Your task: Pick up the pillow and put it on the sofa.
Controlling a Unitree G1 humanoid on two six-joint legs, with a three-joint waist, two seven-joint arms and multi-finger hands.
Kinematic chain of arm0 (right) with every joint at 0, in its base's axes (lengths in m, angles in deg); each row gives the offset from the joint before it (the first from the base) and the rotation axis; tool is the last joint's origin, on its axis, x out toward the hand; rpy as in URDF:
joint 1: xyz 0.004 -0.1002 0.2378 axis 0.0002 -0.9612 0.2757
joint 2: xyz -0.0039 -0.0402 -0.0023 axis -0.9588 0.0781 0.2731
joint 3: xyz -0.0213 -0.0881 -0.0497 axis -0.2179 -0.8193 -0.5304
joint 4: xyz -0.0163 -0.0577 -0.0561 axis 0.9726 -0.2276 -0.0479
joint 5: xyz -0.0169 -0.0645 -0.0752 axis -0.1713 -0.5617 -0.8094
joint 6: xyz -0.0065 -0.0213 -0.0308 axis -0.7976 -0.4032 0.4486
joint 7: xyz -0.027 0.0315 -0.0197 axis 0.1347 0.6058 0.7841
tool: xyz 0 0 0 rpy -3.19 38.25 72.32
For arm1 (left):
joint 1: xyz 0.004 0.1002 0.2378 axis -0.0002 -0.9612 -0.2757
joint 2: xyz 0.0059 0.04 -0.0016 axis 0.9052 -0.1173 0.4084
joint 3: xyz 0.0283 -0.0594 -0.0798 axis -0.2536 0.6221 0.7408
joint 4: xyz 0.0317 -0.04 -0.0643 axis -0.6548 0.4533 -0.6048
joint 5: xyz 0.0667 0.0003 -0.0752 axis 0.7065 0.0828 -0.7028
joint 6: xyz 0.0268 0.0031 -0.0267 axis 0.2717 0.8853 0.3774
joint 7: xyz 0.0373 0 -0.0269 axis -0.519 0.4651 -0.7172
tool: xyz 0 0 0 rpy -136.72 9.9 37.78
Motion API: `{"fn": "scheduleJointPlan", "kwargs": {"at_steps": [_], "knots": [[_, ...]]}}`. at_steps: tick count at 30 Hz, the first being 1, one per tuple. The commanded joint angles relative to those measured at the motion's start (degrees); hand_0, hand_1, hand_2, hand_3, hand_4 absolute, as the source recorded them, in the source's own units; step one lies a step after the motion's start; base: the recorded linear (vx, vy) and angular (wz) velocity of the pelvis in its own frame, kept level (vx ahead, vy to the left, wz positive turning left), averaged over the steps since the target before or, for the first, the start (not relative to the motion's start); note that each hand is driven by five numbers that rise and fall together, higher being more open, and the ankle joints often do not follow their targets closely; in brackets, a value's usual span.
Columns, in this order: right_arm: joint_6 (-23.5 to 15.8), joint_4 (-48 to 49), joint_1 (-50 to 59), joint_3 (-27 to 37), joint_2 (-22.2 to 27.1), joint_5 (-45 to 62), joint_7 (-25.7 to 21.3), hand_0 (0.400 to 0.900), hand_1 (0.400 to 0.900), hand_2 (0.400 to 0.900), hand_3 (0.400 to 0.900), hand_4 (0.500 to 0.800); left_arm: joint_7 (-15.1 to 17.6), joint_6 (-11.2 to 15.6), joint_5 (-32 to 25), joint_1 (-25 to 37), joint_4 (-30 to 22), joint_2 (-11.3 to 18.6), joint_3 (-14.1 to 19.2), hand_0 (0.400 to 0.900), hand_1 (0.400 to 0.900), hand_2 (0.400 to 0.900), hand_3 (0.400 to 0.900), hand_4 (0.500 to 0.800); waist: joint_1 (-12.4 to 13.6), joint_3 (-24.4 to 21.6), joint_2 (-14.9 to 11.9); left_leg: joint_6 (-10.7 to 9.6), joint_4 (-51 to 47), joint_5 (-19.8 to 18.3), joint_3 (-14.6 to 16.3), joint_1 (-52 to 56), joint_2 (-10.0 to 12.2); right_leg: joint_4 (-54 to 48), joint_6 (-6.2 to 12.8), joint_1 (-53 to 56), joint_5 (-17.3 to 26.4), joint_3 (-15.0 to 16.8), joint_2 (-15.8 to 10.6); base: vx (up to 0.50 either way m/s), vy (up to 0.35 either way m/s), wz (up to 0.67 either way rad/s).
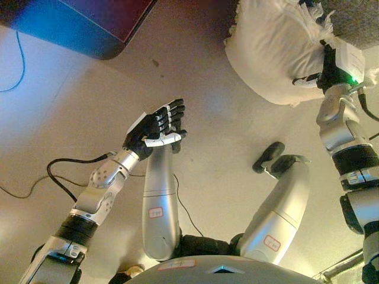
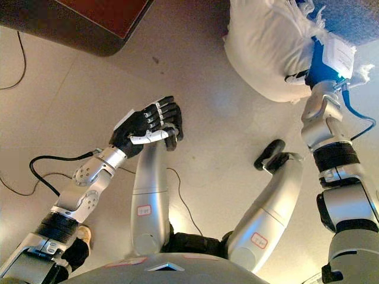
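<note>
My right hand (image 1: 323, 74) has its fingers (image 1: 305, 81) open against the white pillow (image 1: 272, 47) at the far right, against the grey sofa (image 1: 355, 21). My left hand (image 1: 157, 129) hovers over the floor (image 1: 225, 130), fingers open, empty.

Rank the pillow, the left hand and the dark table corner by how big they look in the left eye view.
1. Pillow
2. Table corner, cut off by the view's edge, so close to the pillow
3. Left hand

The pillow and table may swap; nearness differs.
</note>
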Motion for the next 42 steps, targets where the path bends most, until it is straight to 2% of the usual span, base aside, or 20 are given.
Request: {"fn": "scheduleJointPlan", "kwargs": {"at_steps": [1, 4, 7, 9, 12, 14, 18, 20, 21, 22, 28, 32, 38, 42], "knots": [[0.16, 1.40, 1.95, 0.23, 2.64, 0.75, -0.08, 0.900, 0.900, 0.900, 0.900, 0.800, -1.94, 2.08, -2.19, -0.42, -7.57, 0.48, 1.45, 0.900, 0.900, 0.900, 0.900, 0.800, 1.38, -0.07, 1.54, -1.79, -4.31, -1.17, -5.02, 5.05, 4.18, 0.49, -1.15, -0.56, 2.75, 2.79, -0.11, 0.02, -0.023, 0.09], [0.60, -0.28, 3.10, -0.05, 1.69, 0.21, -0.28, 0.900, 0.900, 0.900, 0.900, 0.800, -2.09, 2.26, -1.91, -0.16, -7.00, -0.01, 0.76, 0.900, 0.900, 0.900, 0.900, 0.800, 1.64, -0.07, 1.54, -2.05, -4.67, -0.63, -5.12, 4.93, 4.34, 0.74, -1.02, -0.77, 2.88, 2.57, -0.10, 0.01, -0.007, 0.06], [2.47, -3.28, 5.25, -0.62, 0.83, -0.62, -3.23, 0.900, 0.900, 0.900, 0.900, 0.800, -1.59, 1.90, -1.95, 0.41, -6.92, -0.55, 0.04, 0.900, 0.900, 0.900, 0.900, 0.800, 2.00, -0.07, 1.66, -2.21, -4.97, -0.23, -5.18, 4.93, 4.38, 1.01, -0.93, -1.00, 3.13, 2.54, -0.16, 0.01, -0.001, 0.09], [3.68, -6.35, 7.27, -1.34, -0.15, -1.22, -7.36, 0.900, 0.900, 0.900, 0.900, 0.800, -1.23, 1.94, -1.92, 1.15, -6.60, -0.94, -0.67, 0.900, 0.900, 0.900, 0.900, 0.800, 2.42, -0.07, 1.82, -2.22, -5.39, -0.05, -5.16, 5.00, 4.33, 0.95, -0.86, -1.02, 3.25, 2.34, -0.30, 0.00, 0.005, 0.07], [6.68, -10.74, 10.46, -2.83, -1.79, -2.65, -9.30, 0.900, 0.900, 0.900, 0.900, 0.800, -0.76, 2.33, -1.75, 2.13, -5.95, -1.95, -1.94, 0.900, 0.900, 0.900, 0.900, 0.800, 3.04, -0.07, 2.31, -2.30, -6.04, 0.42, -5.20, 4.98, 4.28, 1.03, -0.85, -1.03, 3.23, 2.21, -0.55, 0.00, 0.008, 0.08], [8.38, -12.59, 11.94, -3.75, -2.14, -3.24, -9.20, 0.900, 0.900, 0.900, 0.900, 0.800, -0.51, 2.39, -2.02, 2.38, -6.04, -2.15, -2.47, 0.900, 0.900, 0.900, 0.900, 0.800, 3.35, -0.07, 2.66, -2.13, -6.50, 0.54, -5.02, 5.08, 4.26, 0.93, -0.87, -1.02, 3.43, 2.20, -0.85, 0.00, 0.009, 0.13], [10.51, -17.93, 16.27, -5.96, -3.41, 0.93, -12.46, 0.900, 0.900, 0.900, 0.900, 0.800, 0.19, 3.35, -2.54, 3.22, -5.70, -2.80, -4.23, 0.900, 0.900, 0.900, 0.900, 0.800, 4.26, -0.07, 3.57, -2.11, -6.45, 0.59, -5.28, 4.54, 3.28, 1.16, -0.88, -1.55, 3.54, 2.41, -1.26, -0.01, 0.014, 0.13], [11.66, -20.12, 18.13, -6.66, -3.73, 2.59, -11.78, 0.900, 0.900, 0.900, 0.900, 0.800, 0.29, 4.04, -2.76, 3.47, -5.16, -3.39, -4.80, 0.900, 0.900, 0.900, 0.900, 0.800, 4.64, -0.07, 3.92, -2.08, -6.72, 0.80, -5.26, 4.49, 2.88, 1.23, -0.92, -1.67, 3.51, 2.45, -1.41, -0.01, 0.057, 0.03], [12.16, -21.11, 18.78, -6.84, -3.91, 2.92, -11.42, 0.557, 0.557, 0.557, 0.557, 0.594, 0.42, 4.37, -2.72, 3.43, -5.25, -3.62, -5.15, 0.900, 0.900, 0.900, 0.900, 0.800, 4.79, -0.07, 4.08, -1.97, -6.99, 0.86, -5.10, 4.49, 2.81, 1.10, -0.95, -1.68, 3.59, 2.42, -1.61, 0.00, 0.053, 0.03], [12.13, -22.19, 19.19, -7.07, -3.93, 3.93, -11.98, 0.400, 0.400, 0.400, 0.400, 0.500, 0.48, 4.67, -2.77, 3.29, -5.26, -3.84, -5.34, 0.900, 0.900, 0.900, 0.900, 0.800, 5.02, -0.07, 4.24, -1.94, -7.51, 1.05, -5.22, 4.62, 2.38, 0.98, -0.94, -1.69, 3.66, 2.46, -1.61, -0.01, 0.074, 0.03], [9.85, -25.19, 22.01, -7.20, -5.54, 10.18, -16.01, 0.400, 0.400, 0.400, 0.400, 0.500, 1.63, 6.22, -2.99, 3.19, -5.47, -5.18, -7.15, 0.900, 0.900, 0.900, 0.900, 0.800, 6.22, -0.07, 4.68, -1.49, -9.15, 1.82, -5.35, 4.31, 0.24, 0.49, -0.99, -1.90, 3.93, 2.31, -1.49, -0.01, 0.067, -0.03], [9.07, -25.40, 22.50, -7.23, -5.95, 12.51, -16.55, 0.400, 0.400, 0.400, 0.400, 0.500, 2.72, 7.31, -3.08, 3.04, -5.84, -5.78, -8.06, 0.900, 0.900, 0.900, 0.900, 0.800, 6.68, -0.07, 4.87, -1.15, -10.31, 2.30, -5.28, 4.39, -0.67, -0.07, -1.08, -1.72, 3.99, 2.01, -1.50, -0.01, 0.070, -0.06], [6.52, -26.08, 22.77, -6.38, -6.13, 14.38, -20.14, 0.400, 0.400, 0.400, 0.400, 0.500, 3.08, 9.26, -3.92, 2.70, -5.81, -5.98, -9.14, 0.900, 0.900, 0.900, 0.900, 0.800, 7.37, -0.07, 5.37, -0.67, -11.69, 2.84, -4.76, 4.98, -1.76, -0.73, -0.79, -0.49, 4.03, 1.43, -1.96, -0.01, 0.057, 0.00], [5.53, -25.56, 22.79, -5.70, -6.18, 15.66, -22.31, 0.400, 0.400, 0.400, 0.400, 0.500, 4.07, 9.27, -4.22, 2.91, -5.88, -6.33, -9.47, 0.900, 0.900, 0.900, 0.900, 0.800, 8.00, -0.07, 5.32, -0.41, -12.59, 3.09, -4.47, 5.70, -2.61, -1.66, -0.79, 1.50, 3.76, 0.31, -2.31, 0.01, 0.025, 0.05]]}}
